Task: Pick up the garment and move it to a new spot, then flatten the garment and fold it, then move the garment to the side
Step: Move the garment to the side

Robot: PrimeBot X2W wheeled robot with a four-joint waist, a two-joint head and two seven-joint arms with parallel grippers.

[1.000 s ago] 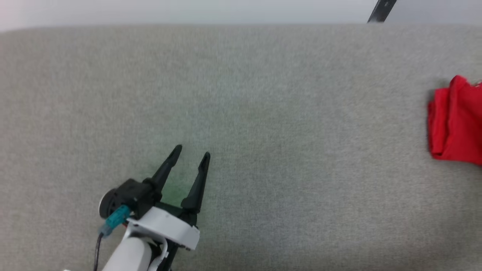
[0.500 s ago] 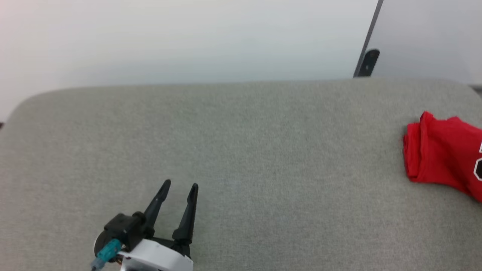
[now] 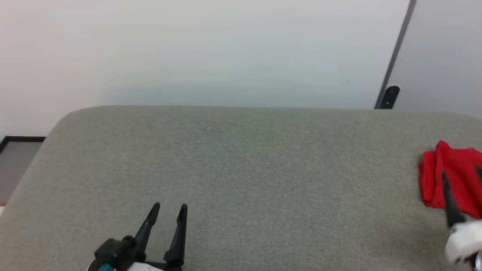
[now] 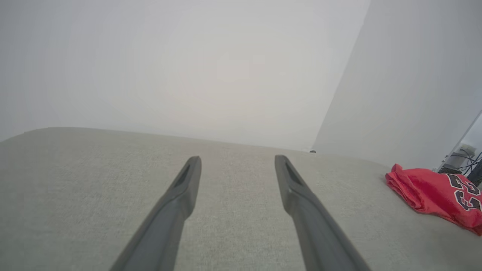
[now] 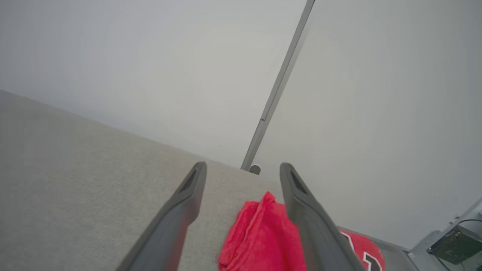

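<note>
The garment (image 3: 432,184) is a folded red bundle at the far right of the grey fabric-covered table (image 3: 241,158). The left wrist view shows black-and-white print on the garment (image 4: 425,190). My right gripper (image 3: 461,171) hangs open high above the table at the garment's near side, its fingers clear of the red cloth (image 5: 260,233). In its own view the right gripper (image 5: 243,167) has the red cloth in sight between its fingers, not held. My left gripper (image 3: 170,207) stands open over bare table at the lower left, far from the garment. The left gripper (image 4: 237,160) is empty.
A pale wall rises behind the table's rounded far edge. A dark slanted strip with a black fitting (image 3: 389,96) stands at the back right. Floor (image 3: 15,162) shows past the table's left end. A box with cables (image 5: 455,244) sits beyond the right end.
The head camera has tilted up, so table and left gripper sit lower in the picture. My right gripper has come into view over the garment. Both grippers stay open.
</note>
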